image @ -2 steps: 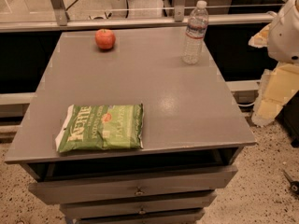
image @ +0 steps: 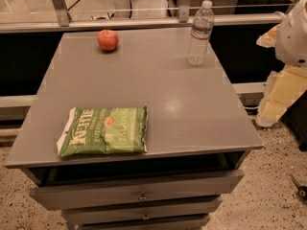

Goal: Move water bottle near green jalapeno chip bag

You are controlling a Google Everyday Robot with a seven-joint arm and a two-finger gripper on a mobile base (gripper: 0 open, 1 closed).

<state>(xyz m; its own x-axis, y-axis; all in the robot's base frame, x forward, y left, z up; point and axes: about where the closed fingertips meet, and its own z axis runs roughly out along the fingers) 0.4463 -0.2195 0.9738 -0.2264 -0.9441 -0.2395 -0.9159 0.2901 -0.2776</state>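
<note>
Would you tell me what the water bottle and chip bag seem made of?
The water bottle looks like clear ribbed plastic, see-through. The green jalapeno chip bag is probably thin printed film, slightly crinkled. The gripper is in view with the arm, at right.

bare tabletop (image: 192, 104) between bottle (image: 200, 32) and right-side end effector (image: 276, 104)

One high view looks down on the table (image: 192, 123) from its front (gripper in frame).
</note>
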